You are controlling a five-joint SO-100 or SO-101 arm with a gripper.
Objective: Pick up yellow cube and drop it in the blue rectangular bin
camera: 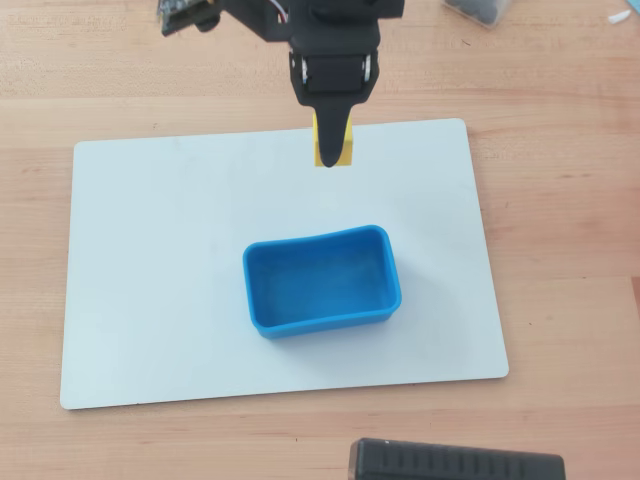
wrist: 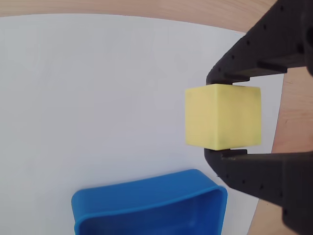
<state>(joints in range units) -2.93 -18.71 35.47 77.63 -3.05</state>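
Wooden table [camera: 560,150] under a white board [camera: 150,280]. Blue bin [camera: 322,282] near the board's middle, empty inside. Black gripper [camera: 333,150] at the board's far edge, closed on the yellow cube [wrist: 222,116], apart from the bin, in the wrist view above its corner.

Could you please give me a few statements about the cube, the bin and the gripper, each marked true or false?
1. The gripper is shut on the yellow cube. True.
2. The cube lies inside the blue rectangular bin. False: it is outside the bin, held between the fingers.
3. The bin sits on the white board. True.
4. The bin holds a second cube. False: the overhead view shows it empty.
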